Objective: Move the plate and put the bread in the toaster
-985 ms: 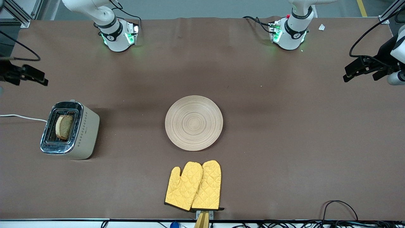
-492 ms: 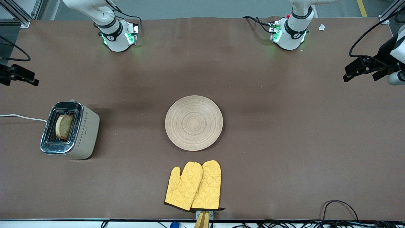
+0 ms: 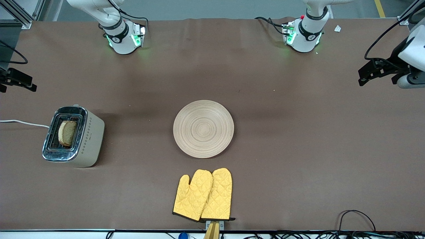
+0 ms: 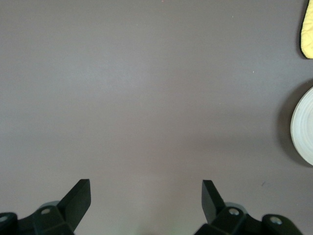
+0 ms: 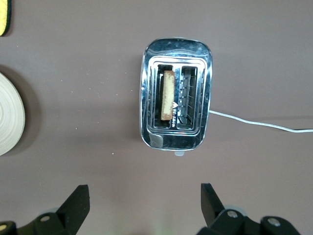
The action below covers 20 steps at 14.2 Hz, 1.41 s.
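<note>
Your bread stands in the toaster, in the slot nearer the plate; the toaster sits well toward the right arm's end of the counter from the plate, its white cord trailing off the counter's edge. The plate lies mid-counter, with the yellow mitts just nearer the front camera than it. None of these has shifted over the last second. What has changed is your right gripper: it has drawn farther away from the plate, toward the counter's edge, and hangs above the toaster with its fingers spread wide and empty. The left gripper has stayed at the left arm's end, well apart from the plate, its fingers likewise released over bare counter.
</note>
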Each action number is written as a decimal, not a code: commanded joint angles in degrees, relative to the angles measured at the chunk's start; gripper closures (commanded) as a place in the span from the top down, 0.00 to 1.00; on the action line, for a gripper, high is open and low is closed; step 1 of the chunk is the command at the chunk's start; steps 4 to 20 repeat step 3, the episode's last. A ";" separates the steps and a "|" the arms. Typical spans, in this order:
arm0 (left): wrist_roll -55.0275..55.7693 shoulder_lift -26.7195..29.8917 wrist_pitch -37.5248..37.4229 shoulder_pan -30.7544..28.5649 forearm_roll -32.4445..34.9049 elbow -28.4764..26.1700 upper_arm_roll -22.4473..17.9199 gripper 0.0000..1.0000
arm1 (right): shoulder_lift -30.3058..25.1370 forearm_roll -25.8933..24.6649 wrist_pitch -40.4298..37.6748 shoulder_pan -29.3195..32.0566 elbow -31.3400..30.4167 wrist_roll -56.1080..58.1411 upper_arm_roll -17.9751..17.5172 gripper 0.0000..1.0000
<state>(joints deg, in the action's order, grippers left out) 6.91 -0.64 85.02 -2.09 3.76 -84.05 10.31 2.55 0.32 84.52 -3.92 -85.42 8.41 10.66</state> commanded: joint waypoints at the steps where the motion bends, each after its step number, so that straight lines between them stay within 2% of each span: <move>1: -2.78 0.20 -0.47 -0.37 1.16 0.46 0.33 1.00 | -0.61 -0.67 0.03 9.33 -0.72 -0.06 -9.82 1.00; 2: -2.61 0.20 -0.47 -0.46 0.72 0.55 0.24 1.00 | -0.61 -0.93 0.12 10.76 -0.63 -0.06 -11.87 1.00; 20: -2.69 0.20 -0.47 -0.54 0.63 0.55 0.24 1.00 | -0.61 -0.94 0.12 10.43 -0.72 -0.06 -11.63 1.00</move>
